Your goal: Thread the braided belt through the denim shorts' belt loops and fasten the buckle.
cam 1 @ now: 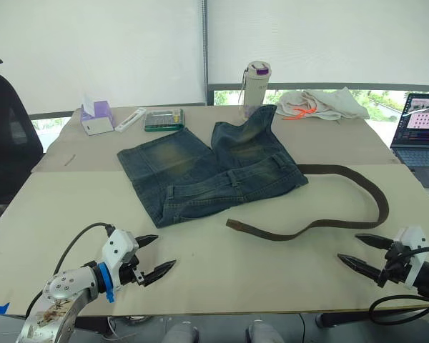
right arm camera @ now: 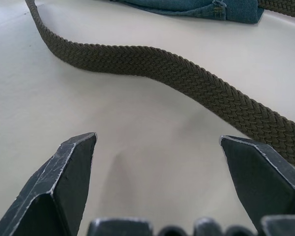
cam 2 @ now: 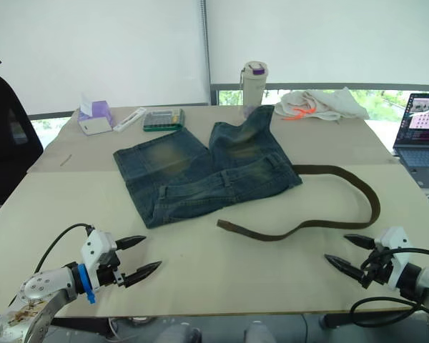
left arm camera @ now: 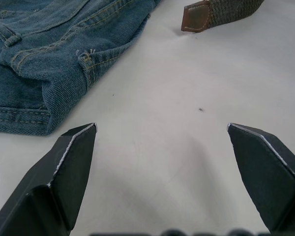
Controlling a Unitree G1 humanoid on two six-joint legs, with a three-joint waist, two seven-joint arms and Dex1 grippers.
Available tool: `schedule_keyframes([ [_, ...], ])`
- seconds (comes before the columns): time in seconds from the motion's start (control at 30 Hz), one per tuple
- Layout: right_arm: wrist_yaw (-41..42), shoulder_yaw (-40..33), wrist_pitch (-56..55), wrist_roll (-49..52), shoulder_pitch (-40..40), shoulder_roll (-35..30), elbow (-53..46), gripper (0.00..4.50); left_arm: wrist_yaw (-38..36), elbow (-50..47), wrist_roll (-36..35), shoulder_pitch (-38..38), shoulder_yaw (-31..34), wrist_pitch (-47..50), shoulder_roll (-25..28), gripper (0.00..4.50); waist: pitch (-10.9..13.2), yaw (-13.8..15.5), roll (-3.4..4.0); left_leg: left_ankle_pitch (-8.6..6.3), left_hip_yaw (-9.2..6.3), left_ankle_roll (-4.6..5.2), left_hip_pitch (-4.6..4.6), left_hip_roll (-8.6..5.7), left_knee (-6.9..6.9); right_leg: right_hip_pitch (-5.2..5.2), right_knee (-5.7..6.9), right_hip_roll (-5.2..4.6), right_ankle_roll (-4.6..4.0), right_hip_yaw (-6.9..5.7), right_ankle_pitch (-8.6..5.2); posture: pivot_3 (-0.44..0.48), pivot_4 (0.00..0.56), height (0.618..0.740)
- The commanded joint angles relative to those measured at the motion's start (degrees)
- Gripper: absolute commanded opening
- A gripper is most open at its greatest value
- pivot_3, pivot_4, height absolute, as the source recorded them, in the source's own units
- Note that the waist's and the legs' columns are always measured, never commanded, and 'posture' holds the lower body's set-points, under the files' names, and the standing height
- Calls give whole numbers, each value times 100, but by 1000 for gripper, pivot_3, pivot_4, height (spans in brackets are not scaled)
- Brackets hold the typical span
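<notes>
belt [cam 1: 322, 223] lies in a loop on the table [cam 1: 222, 279], right of the shorts [cam 1: 211, 171], its leather tip [left arm camera: 195, 15] free on the near side and none of it through a loop. both claws hang open and empty: left [cam 1: 149, 258] near the waistband corner, right [cam 1: 363, 253] just short of the strap. best to pinch the tip first, low and flat, then feed it along the waistband; bottle [cam 1: 257, 87], white cloth [cam 1: 322, 104] and laptop [cam 1: 418, 132] sit well clear.

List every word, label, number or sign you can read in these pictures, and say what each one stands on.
No text can be read.
Laptop screen: shows content, too small to read.
Green tray-like case: markings too blurred to read.
Purple and white tissue box: no print legible.
White bottle with the purple cap: no label legible.
Denim shorts and braided belt: no lettering visible.
</notes>
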Motion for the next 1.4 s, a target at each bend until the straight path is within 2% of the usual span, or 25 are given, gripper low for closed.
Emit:
schedule_keyframes([
  [0.03,17,-85,-123,99,-151,4,-100,4439,-114,-20,-25,44,58,-161,84,4500,0,-7,0,0,0,0,0,0,0,0,0,0,0,0,0,0,150,740],
  [0.33,-89,171,-104,13,-866,15,-352,4439,-246,-143,-208,2,180,-223,57,4500,-1,-22,1,0,0,0,2,3,-2,-2,2,5,0,1,0,0,150,740],
  [0.4,-422,411,24,-151,-1320,111,-536,4439,-381,-211,-404,-131,235,-196,90,4500,-1,-19,2,0,0,0,1,2,-1,-1,2,3,0,1,0,0,150,740],
  [0.5,-785,1155,264,-814,-2344,180,-363,4439,-518,-295,-686,-443,279,45,207,4500,1,-75,1,0,-13,0,0,6,0,-7,6,5,-2,2,1,0,150,740],
  [0.6,-1195,2256,-282,-2199,-3776,314,831,4439,-564,-286,-690,-779,267,135,377,4500,2,-125,1,1,-7,-1,9,4,1,-12,16,14,-4,5,2,0,150,740],
  [0.67,-1297,2736,-483,-2701,-4470,448,1622,4439,-549,-269,-684,-911,282,155,430,4500,1,-120,-1,1,6,-2,7,0,-2,-17,11,20,-6,3,3,0,150,740],
  [0.9,-1444,4104,-1371,-4144,-6185,948,4122,4439,-342,-595,-678,-1000,424,265,488,4500,6,-56,-6,0,-17,-4,-4,-8,-3,-23,0,-2,-8,-5,4,0,150,740],
  [1.07,-1734,4349,-1528,-4500,-6849,1307,5287,4439,-177,-724,-639,-991,446,321,469,4500,2,-130,-17,0,-41,-4,10,-5,-4,-12,4,3,-12,-5,8,0,150,740],
  [1.1,-1809,4319,-1498,-4509,-6929,1371,5410,3907,-136,-734,-629,-997,457,325,465,4500,2,-154,-17,0,-42,-4,10,-4,-5,-14,6,4,-12,-5,8,0,150,740],
  [1.4,-2020,4241,-1593,-4600,-7097,1503,5777,888,86,-849,-652,-1118,351,413,395,4500,3,-184,-15,0,-51,-5,8,-7,-6,-17,14,5,-12,-7,8,0,150,740],
])
